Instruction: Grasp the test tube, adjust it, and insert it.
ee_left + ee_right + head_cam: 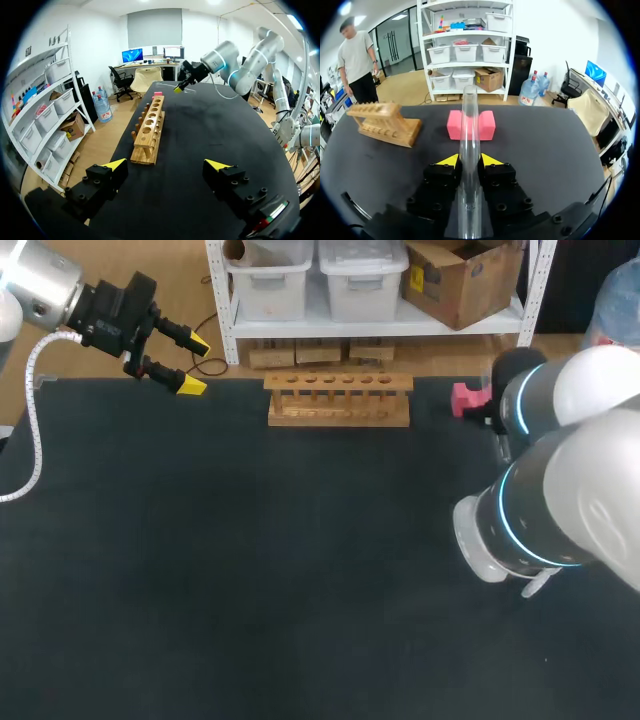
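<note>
The right gripper [469, 161] is pinching the test tube [468, 115], well apart from the wooden rack [385, 125] — I think it is needing a slow, upright line-up over one hole — while the left gripper [167, 164] is hanging spread open.

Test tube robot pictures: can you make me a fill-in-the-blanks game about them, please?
1. The test tube sits between the right arm's jaws, which are ___ on it.
2. Every hole in the wooden rack is ___.
3. The block lying ahead of the tube is coloured ___.
4. The left arm's jaws stand ___, holding nothing.
Missing words: shut; empty; pink; open.
</note>
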Motion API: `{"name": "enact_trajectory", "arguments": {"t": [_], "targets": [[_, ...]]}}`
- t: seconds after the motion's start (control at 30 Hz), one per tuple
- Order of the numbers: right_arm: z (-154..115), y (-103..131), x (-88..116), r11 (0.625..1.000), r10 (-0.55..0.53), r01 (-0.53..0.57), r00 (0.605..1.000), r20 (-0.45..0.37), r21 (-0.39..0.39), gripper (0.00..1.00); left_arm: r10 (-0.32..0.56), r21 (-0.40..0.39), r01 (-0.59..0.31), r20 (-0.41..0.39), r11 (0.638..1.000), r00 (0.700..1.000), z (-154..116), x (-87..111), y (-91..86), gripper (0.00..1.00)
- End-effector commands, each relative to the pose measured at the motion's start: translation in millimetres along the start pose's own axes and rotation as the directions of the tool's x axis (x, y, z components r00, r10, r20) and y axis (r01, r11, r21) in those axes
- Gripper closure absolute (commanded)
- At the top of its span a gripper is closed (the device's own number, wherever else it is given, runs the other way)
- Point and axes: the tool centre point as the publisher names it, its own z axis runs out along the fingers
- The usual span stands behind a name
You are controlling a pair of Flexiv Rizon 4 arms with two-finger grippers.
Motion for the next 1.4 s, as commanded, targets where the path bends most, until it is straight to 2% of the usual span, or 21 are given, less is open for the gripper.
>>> {"name": "enact_trajectory", "arguments": {"t": [0.03,0.3,0.57,0.73,1.1,1.4], "targets": [[-36.7,13.1,-6.1,1.0,0.006,-0.006,1.0,-0.003,0.026,1.0,0.001,-0.002,-0.001,0.0,1.0,1.0,0.4,0.4,-0.3,0.0],[-69.0,47.2,-18.0,0.999,0.027,-0.028,0.999,0.029,0.017,1.0,0.001,-0.002,-0.001,0.0,1.0,1.0,0.4,0.4,-0.3,0.0],[-79.4,97.1,-19.7,0.999,0.027,-0.026,0.999,0.043,-0.023,1.0,0.001,-0.002,-0.001,0.0,1.0,1.0,0.4,0.4,-0.3,0.0],[-73.7,124.9,-19.7,0.998,0.033,-0.031,0.999,0.042,-0.049,1.0,0.001,-0.002,-0.001,0.0,1.0,1.0,0.4,0.4,-0.3,0.0],[-59.4,170.5,-20.4,0.996,0.015,-0.013,1.0,0.027,-0.086,1.0,0.001,-0.002,-0.001,0.0,1.0,1.0,0.4,0.4,-0.3,0.0],[-42.0,192.8,-15.1,0.996,0.004,-0.003,1.0,0.007,-0.085,1.0,0.001,-0.002,-0.001,0.0,1.0,1.0,0.4,0.4,-0.3,0.0]]}}
